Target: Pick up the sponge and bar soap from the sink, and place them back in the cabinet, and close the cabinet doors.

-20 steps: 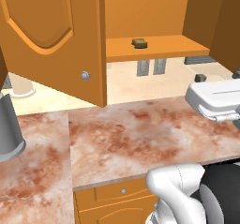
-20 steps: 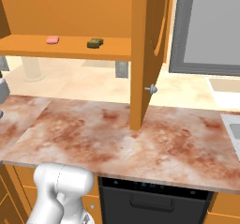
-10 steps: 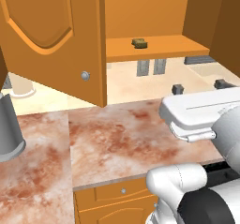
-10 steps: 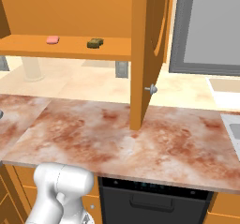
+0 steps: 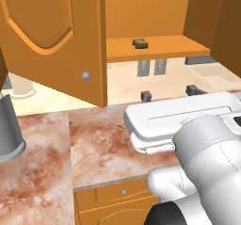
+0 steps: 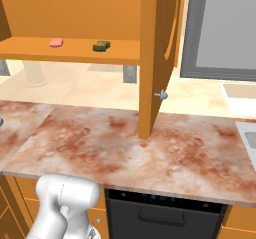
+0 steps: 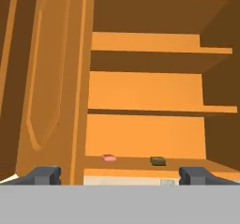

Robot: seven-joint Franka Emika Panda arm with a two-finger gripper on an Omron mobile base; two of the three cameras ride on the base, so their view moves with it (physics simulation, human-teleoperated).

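The cabinet point(image 5: 155, 12) stands open above the counter. The sponge point(image 5: 140, 43) lies on its lowest shelf point(image 6: 75, 50), with the pink bar soap point(image 6: 56, 42) a little to the left of the sponge point(image 6: 101, 46). Both cabinet doors are swung out: the left door point(image 5: 52, 36) with its knob point(image 5: 85, 76), and the right door point(image 6: 156, 53) edge-on. My gripper point(image 5: 169, 93) hangs open below shelf level, with nothing between its fingers. The hand view looks up into the cabinet at the soap point(image 7: 108, 158) and sponge point(image 7: 158, 160), beyond my gripper point(image 7: 121, 176). The sink is partly in view at the right edge of the right base view.
A marbled reddish counter point(image 6: 125, 143) runs under the cabinet. A grey cylinder point(image 5: 7, 130) stands at its left end. A grey panel point(image 6: 220, 28) hangs to the right of the cabinet. A black appliance front point(image 6: 160, 215) sits below the counter. Two higher shelves point(image 7: 154, 42) show above.
My hand and forearm have swung left from the right edge of the left base view toward the cabinet opening. Sponge, soap and doors have not moved.
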